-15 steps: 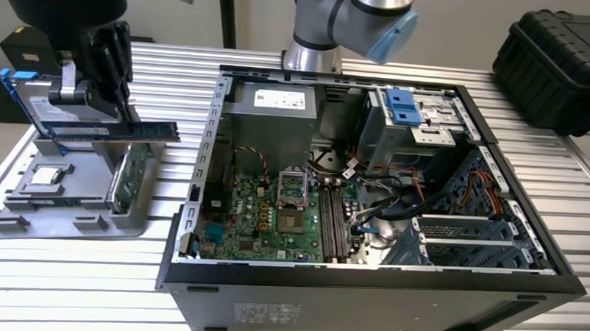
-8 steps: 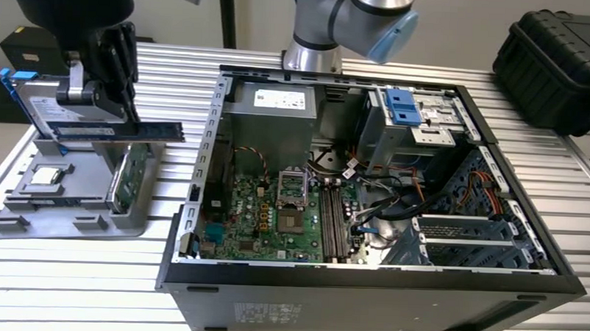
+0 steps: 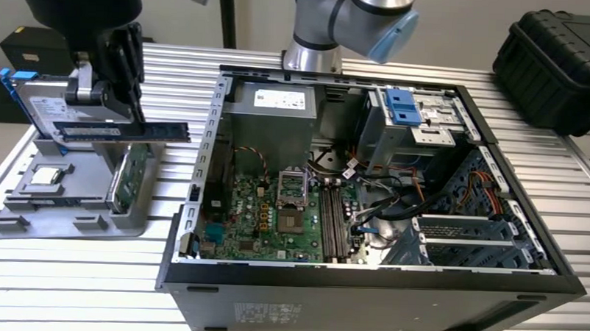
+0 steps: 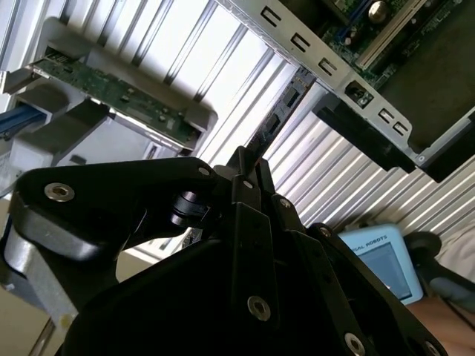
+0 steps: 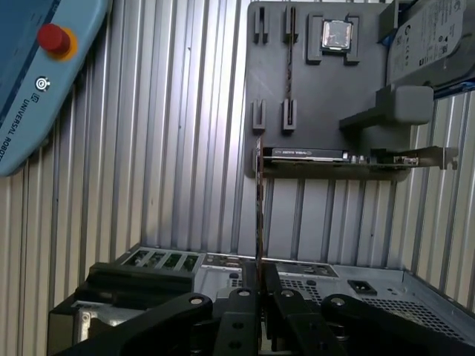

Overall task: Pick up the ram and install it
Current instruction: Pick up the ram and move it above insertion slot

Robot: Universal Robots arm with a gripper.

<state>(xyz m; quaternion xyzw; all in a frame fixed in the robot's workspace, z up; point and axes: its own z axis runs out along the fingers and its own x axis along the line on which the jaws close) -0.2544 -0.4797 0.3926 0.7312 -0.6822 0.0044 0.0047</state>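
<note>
The ram (image 3: 149, 131), a long thin dark blue-black stick, hangs level above the grey parts holder (image 3: 67, 215) at the exterior view's left. My gripper (image 3: 102, 123) is shut near its middle. In both wrist views the ram (image 5: 259, 200) (image 4: 272, 126) appears edge-on, sticking out from between the black fingers (image 5: 272, 291) (image 4: 260, 172). The open computer case (image 3: 214, 118) lies to the right of the holder. Its motherboard (image 3: 244, 222) faces up, with long memory slots (image 3: 334, 226) beside the processor socket.
The holder also carries a processor chip (image 3: 44, 175), a green card (image 3: 130, 178) standing on edge and a hard drive in a blue frame (image 3: 40, 109). A black hard case (image 3: 563, 64) stands at the back right. A blue teach pendant (image 5: 37, 74) is held up by a person at the edge of the ribbed table.
</note>
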